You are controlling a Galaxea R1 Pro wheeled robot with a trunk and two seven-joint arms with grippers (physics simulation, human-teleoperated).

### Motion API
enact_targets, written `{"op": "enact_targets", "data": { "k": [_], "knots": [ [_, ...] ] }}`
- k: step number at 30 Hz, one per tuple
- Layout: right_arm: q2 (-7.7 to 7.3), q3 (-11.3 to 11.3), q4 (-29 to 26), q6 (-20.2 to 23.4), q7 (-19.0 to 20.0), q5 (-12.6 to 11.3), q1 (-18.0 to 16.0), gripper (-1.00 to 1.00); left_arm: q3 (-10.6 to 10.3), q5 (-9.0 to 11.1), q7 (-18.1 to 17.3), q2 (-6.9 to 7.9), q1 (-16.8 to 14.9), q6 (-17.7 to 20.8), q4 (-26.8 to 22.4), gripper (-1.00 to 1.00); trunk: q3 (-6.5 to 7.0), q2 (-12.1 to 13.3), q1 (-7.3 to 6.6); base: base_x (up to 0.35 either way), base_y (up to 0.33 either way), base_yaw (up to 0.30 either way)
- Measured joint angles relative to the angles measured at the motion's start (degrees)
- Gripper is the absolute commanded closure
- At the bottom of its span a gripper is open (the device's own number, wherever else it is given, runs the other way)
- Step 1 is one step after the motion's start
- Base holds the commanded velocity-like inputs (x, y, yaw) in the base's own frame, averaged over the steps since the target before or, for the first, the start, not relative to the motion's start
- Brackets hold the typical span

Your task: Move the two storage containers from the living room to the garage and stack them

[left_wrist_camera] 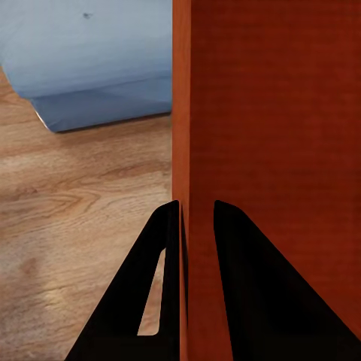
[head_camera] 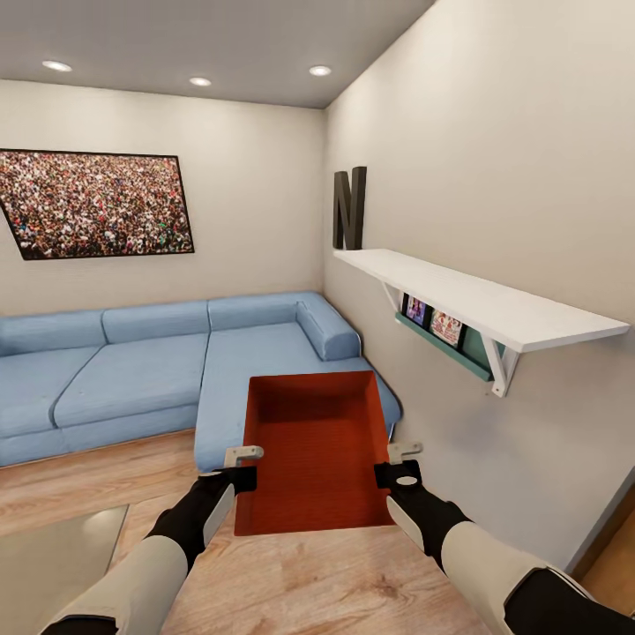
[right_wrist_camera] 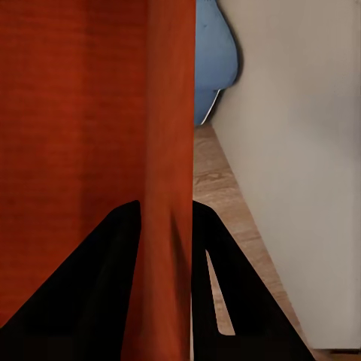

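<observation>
I have one storage container (head_camera: 316, 450) up off the wood floor (head_camera: 335, 573), carried between both arms, in front of the blue sofa (head_camera: 159, 370). It sits level, open side up, its far end over the sofa's corner seat and its near end toward me. Only this one bin shows here; where the second one is I cannot tell.

Left gripper (head_camera: 240, 467) is clamped on the container's left wall near the near corner. In the left wrist view the two black fingers (left_wrist_camera: 248, 286) straddle the thin orange wall, one on the outside and one on the inside, pressed to it. Right gripper (head_camera: 399, 466) does the same on the right wall; right wrist view has the wall pinched between its fingers (right_wrist_camera: 98, 286), the beige wall (right_wrist_camera: 293, 165) just beside.

White shelf (head_camera: 476, 300) is on that beige wall, to the right of the sofa and higher than the container. Crowd picture (head_camera: 93, 203) hangs above the sofa.

Progress, my read: early. First bin is picked up, still in the living room. Left to do: drive it to the garage, set it on the concrete, come back for the other one, stack it. Nothing placed yet as far as these views show.
</observation>
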Motion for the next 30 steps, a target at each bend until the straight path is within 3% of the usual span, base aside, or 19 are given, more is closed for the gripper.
{"op": "enact_targets", "data": {
  "k": [7, 30],
  "knots": [
    [0.04, 0.0, 0.0, 0.0, 0.0, 0.1, 0.0, 1.0, 0.0, 0.0, 0.0, 0.04, 0.0, 0.0, 0.0, 1.0, 0.0, 0.0, 0.0, 0.0, 0.0, 0.08],
    [0.08, 0.0, 0.2, -0.1, 0.0, 0.0, 0.0, 1.0, 0.0, 0.0, -0.1, 0.04, 0.0, 0.0, 0.0, 1.0, 0.0, 0.0, 0.0, 0.0, 0.0, 0.279]
  ]
}}
